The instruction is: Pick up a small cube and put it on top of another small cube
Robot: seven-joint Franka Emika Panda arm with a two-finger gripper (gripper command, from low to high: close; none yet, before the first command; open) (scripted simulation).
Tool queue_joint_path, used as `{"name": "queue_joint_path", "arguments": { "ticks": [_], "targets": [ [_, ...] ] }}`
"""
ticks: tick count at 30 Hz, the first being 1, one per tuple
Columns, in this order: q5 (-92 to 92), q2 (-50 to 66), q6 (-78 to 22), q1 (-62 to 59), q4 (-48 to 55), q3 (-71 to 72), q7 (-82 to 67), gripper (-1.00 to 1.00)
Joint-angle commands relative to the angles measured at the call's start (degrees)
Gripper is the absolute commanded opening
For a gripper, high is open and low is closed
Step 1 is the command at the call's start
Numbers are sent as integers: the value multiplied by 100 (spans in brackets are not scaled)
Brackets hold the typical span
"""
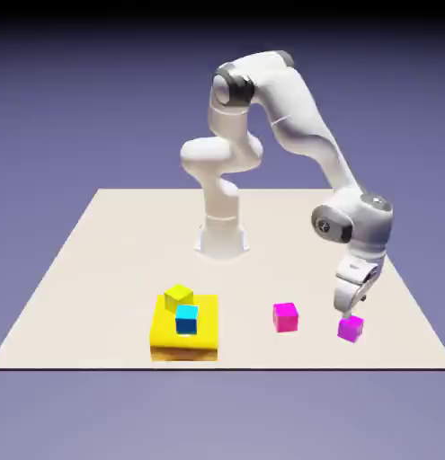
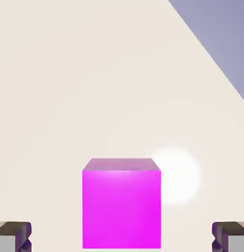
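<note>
My claw (image 1: 349, 308) wide apart over purple-magenta cube (image 2: 122, 204), near desk (image 1: 100, 234) front-right corner; gonna drop straight, centre, then squeeze.

Purple cube (image 2: 121, 204) — smooth, faintly glossy; table (image 2: 69, 88) — matt cream with one soft glare; arm (image 1: 302, 126) — smooth white, plastic-looking.

The purple-pink cube (image 1: 350, 329) is a violet-tinged magenta, and the hot-pink cube (image 1: 285, 316) beside it is a redder magenta; both lie on a pale cream counter (image 1: 109, 260) before a blue-violet backdrop. Further from the purple-pink cube, a bright yellow block (image 1: 183, 341) carries a small yellow cube (image 1: 178, 295) and a cyan cube (image 1: 186, 319). The arm (image 1: 302, 126) is white with dark grey joints, and the tool (image 1: 350, 304) has grey fingertips (image 2: 15, 236).
</note>
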Motion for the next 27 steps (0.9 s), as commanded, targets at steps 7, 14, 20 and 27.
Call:
{"name": "queue_joint_path", "arguments": {
  "ticks": [7,14,20,27],
  "targets": [
    [-60,109,83,47,25,-62,42,-100],
    [868,-1345,-264,-145,-975,-320,-392,-100],
    [1727,-2590,-190,-98,-2155,-1064,-700,-100],
    [1660,-2003,637,15,-2373,-1360,-591,-100]
  ]
}}
